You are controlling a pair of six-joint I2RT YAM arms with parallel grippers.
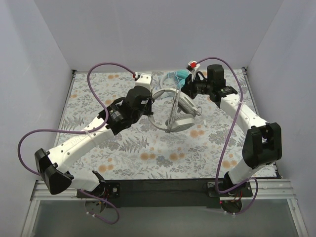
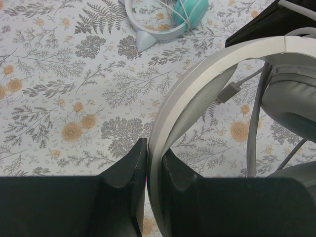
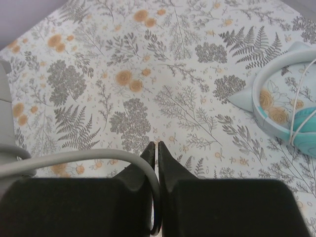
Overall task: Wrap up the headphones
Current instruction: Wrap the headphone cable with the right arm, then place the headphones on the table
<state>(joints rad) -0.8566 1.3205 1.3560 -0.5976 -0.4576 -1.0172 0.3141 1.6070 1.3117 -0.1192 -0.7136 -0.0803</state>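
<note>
White headphones (image 2: 207, 74) band btwn L pincer (image 2: 154, 150) tips

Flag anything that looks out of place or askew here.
The white-grey headphones are held askew by the left pincer, clamped on the headband. Their grey cable is wound around them, pinched by the right pincer. Nothing looks spilled or broken.

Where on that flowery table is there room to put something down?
The widest bare patch is the near strip of cloth between left arm and right arm, in front of the white headphones. Another lies in the far-left corner, behind the left arm. The far middle is crowded: left end effector, right end effector, white pair and teal headphones cluster there.
</note>
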